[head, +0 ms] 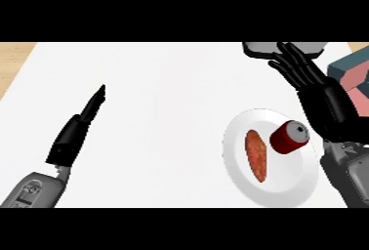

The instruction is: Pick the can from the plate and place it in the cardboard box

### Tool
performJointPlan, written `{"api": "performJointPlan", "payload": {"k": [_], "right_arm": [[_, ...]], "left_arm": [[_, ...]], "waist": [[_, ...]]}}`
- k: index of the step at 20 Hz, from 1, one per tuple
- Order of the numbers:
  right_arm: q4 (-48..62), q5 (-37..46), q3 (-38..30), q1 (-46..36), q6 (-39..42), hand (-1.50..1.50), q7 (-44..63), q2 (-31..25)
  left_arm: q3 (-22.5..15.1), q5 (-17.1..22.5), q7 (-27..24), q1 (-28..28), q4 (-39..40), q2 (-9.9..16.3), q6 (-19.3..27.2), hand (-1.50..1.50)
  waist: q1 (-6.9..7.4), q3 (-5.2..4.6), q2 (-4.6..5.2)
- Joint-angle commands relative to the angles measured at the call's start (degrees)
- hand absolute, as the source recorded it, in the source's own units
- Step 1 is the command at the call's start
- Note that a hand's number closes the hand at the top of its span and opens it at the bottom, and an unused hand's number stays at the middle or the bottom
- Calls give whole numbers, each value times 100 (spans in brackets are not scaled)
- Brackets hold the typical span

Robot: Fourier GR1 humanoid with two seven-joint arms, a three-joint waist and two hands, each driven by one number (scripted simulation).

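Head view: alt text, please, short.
A red can stands on a white plate beside an orange food piece, not yet grasped. The open right hand hovers just right of it; the left hand rests open at left.

A white worktop point(158, 97) fills the view, with a white plate point(288, 188) at about four o'clock carrying a red can point(290, 137) standing upright and, just left of it, an orange strip of food point(256, 155). The right hand point(324, 100), fingers point(292, 61) straight, stretches toward one o'clock past the can, near a teal and pink box point(353, 78) at the two o'clock edge. The left hand point(75, 132) rests open at eight o'clock.
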Motion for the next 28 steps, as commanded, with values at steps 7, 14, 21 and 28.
{"api": "performJointPlan", "payload": {"k": [7, 14, 21, 28], "right_arm": [[-244, -948, -2061, 990, -538, -150, -2582, 629], [1520, 582, -2989, 3316, -325, -150, -5879, 146], [1086, 2020, -2950, 4832, -1117, -150, -5949, -200], [-1843, 2943, -2297, 6444, -1410, -150, -3884, 85]], "left_arm": [[349, 38, 254, 474, 420, 141, 265, 0], [307, -1, 228, 673, 453, 76, 276, 0], [208, -168, 227, 625, 616, -123, 302, 0], [422, -187, 564, 316, 512, 52, 57, 0]], "waist": [[-1056, 410, -645], [-569, -23, -212], [-364, -79, -223], [-308, -88, -219]]}}
